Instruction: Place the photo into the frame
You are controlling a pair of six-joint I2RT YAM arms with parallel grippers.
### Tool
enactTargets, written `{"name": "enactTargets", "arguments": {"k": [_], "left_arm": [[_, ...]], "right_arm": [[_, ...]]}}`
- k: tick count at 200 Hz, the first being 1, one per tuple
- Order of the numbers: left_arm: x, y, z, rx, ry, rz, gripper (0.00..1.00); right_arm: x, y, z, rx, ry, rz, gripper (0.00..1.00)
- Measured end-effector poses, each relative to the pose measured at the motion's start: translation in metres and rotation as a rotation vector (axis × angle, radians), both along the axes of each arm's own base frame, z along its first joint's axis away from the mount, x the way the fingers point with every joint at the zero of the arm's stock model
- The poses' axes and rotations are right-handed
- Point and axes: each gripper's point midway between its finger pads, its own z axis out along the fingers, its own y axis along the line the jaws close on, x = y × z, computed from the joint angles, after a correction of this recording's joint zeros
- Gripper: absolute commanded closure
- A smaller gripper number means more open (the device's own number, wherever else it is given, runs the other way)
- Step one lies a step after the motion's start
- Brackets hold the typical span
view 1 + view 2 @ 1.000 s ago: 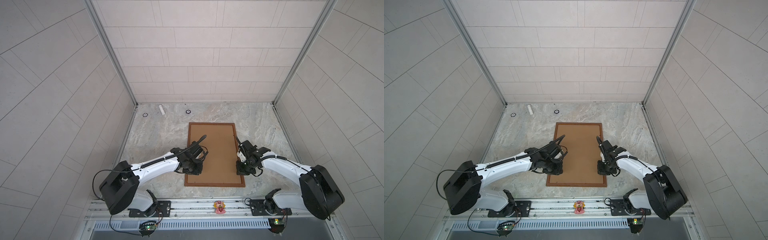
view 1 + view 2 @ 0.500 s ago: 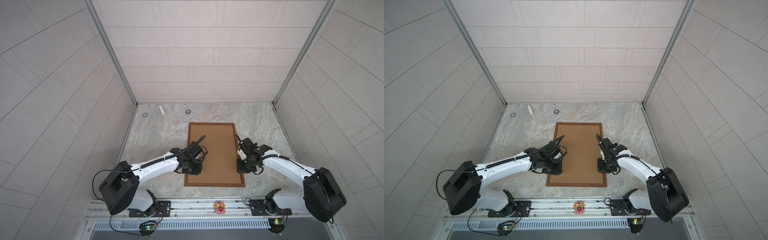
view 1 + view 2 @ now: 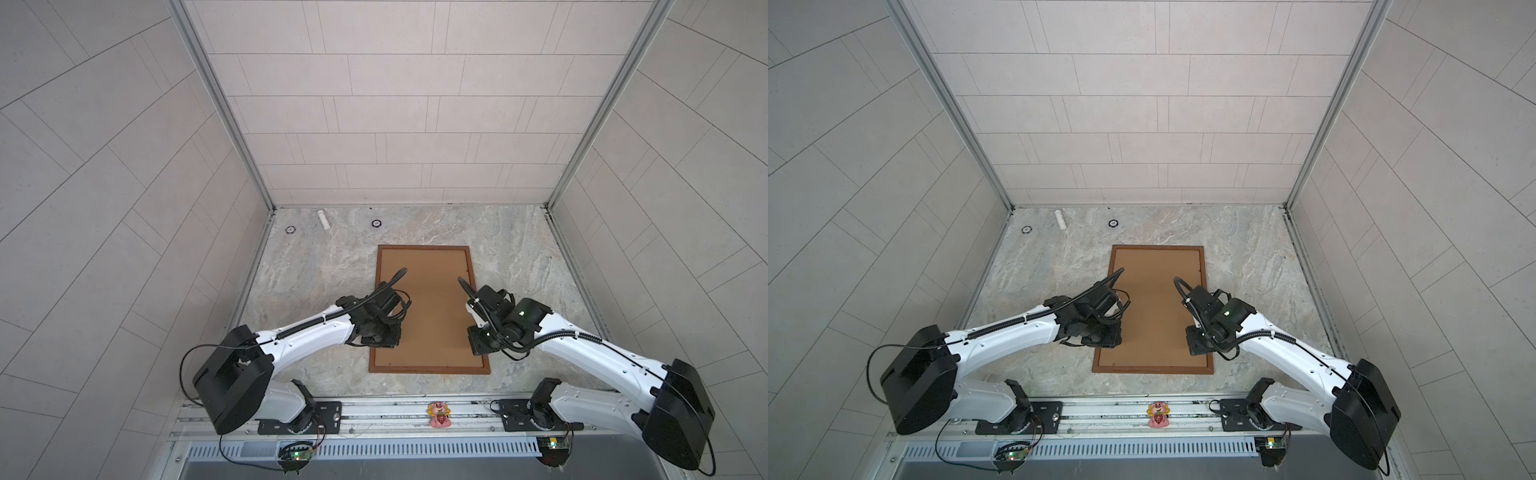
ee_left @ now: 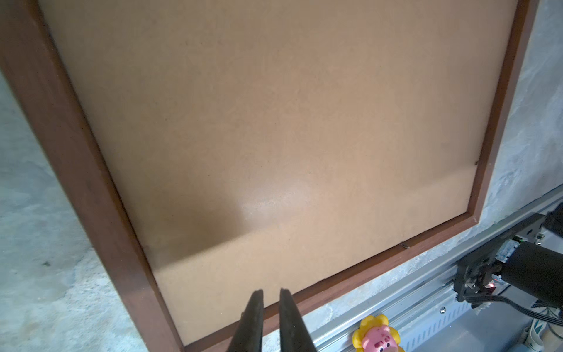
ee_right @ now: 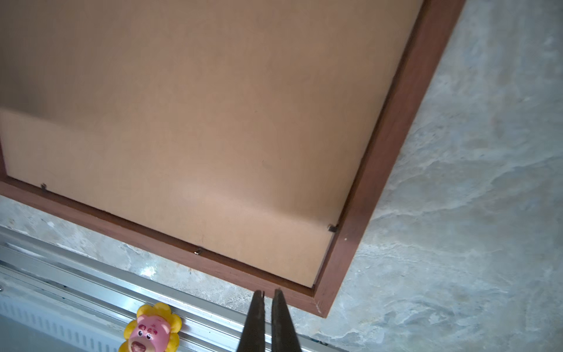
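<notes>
In both top views the frame (image 3: 430, 369) is lying back-up on the marble tabletop (image 3: 324, 266), with a brown backing board (image 3: 432, 299) filling it. The photo is showing nowhere, so it is probably sitting under that board, though I cannot confirm this. The left gripper (image 3: 380, 340) and right gripper (image 3: 482, 345) are hanging over the board near its two long edges, and an uneven downward push is risking the frame skating on the smooth stone or the board tilting out of its recess. In the left wrist view the left gripper's (image 4: 271, 292) jaws are standing a narrow slit apart on nothing, pointing toward the near rail. A tip dragging there could be catching the wood and shifting the hidden print. In the right wrist view the right gripper's (image 5: 268, 292) jaws are sitting together, empty, near the corner, where small metal tabs (image 5: 332, 228) are showing at the seam between board and rail. Closed tips slipping off a tab could be gouging the board or leaving it unlocked.
</notes>
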Motion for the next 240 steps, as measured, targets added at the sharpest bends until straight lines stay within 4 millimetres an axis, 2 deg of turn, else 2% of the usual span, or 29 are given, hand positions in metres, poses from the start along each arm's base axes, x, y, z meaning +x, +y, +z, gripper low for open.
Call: {"name": "enactTargets", "arguments": {"k": [21,45,70,93,240], "left_arm": [[0.000,-0.001,-0.001,0.000,0.003,0.000,0.82],[0.000,-0.001,-0.001,-0.001,0.004,-0.001,0.82],[0.000,-0.001,-0.001,0.000,0.004,0.000,0.83],[-0.001,0.000,-0.002,0.002,0.007,0.004,0.83],[-0.001,0.003,-0.003,0.004,0.006,0.011,0.83]], "right_arm": [[-0.011,0.009,-0.007,-0.027,-0.003,0.042,1.00],[-0.022,0.031,-0.014,-0.018,-0.009,0.102,1.00],[-0.026,0.052,-0.025,-0.006,-0.006,0.138,1.00],[-0.026,0.060,-0.034,-0.014,0.001,0.144,1.00],[-0.022,0.067,-0.050,-0.018,0.000,0.128,1.00]]}}
